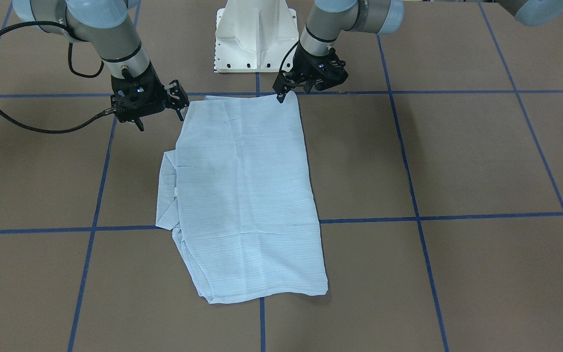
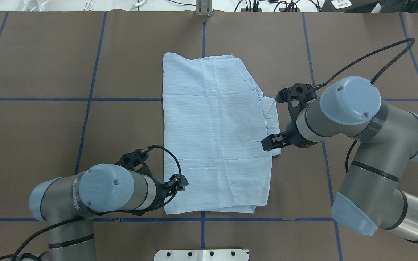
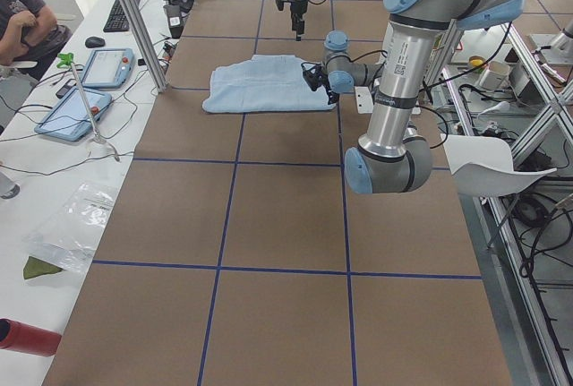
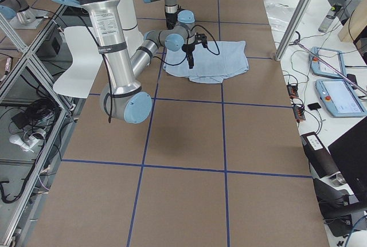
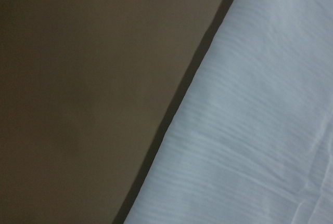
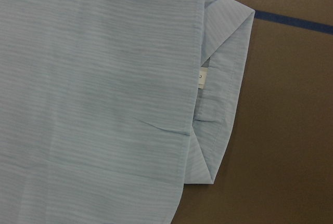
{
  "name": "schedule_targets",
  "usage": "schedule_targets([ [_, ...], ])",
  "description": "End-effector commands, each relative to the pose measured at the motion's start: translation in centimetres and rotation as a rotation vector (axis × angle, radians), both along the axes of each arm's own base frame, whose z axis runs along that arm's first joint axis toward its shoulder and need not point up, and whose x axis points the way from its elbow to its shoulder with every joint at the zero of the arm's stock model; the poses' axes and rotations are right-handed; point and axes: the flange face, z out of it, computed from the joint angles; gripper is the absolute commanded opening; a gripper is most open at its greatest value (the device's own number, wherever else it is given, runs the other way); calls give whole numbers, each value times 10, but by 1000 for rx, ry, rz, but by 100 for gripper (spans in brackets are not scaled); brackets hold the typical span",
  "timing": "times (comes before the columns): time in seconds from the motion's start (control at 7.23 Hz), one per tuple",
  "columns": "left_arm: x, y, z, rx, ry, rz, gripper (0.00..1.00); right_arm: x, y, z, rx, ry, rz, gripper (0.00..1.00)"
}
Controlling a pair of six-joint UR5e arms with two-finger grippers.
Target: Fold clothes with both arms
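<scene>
The light-blue striped shirt [image 1: 247, 195] lies folded into a long flat rectangle on the brown table, also seen from overhead [image 2: 216, 134]. Its collar [image 6: 229, 78] and white neck label [image 6: 202, 78] stick out from under the top layer on my right side. My left gripper [image 1: 293, 92] is low at the shirt's near corner, fingertips hovering above the edge, jaws apart, holding nothing; from overhead it shows at that corner [image 2: 178, 183]. My right gripper [image 1: 160, 121] hangs open and empty above the collar side [image 2: 277, 121]. The left wrist view shows only the shirt's edge [image 5: 250, 120] and table.
The white pedestal base [image 1: 255, 36] stands at the robot's edge of the table. Blue tape lines [image 1: 408, 220] grid the brown surface. Tablets [image 3: 107, 68], cables and a seated person [image 3: 22, 19] are at the side bench beyond the table.
</scene>
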Motion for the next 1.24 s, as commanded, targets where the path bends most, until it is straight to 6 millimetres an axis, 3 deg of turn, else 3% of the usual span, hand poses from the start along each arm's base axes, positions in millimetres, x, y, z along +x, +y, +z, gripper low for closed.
schedule_targets([
  [0.0, 25, 7, 8, -9, -33, 8, 98, 1, 0, 0, 0, -1, 1, 100],
  [0.41, 27, 9, 17, -16, -63, 14, 92, 1, 0, -1, -11, -6, 2, 100],
  [1.11, 28, 15, 15, -17, -67, 27, 82, 11, -8, -2, -33, -17, 8, 100],
])
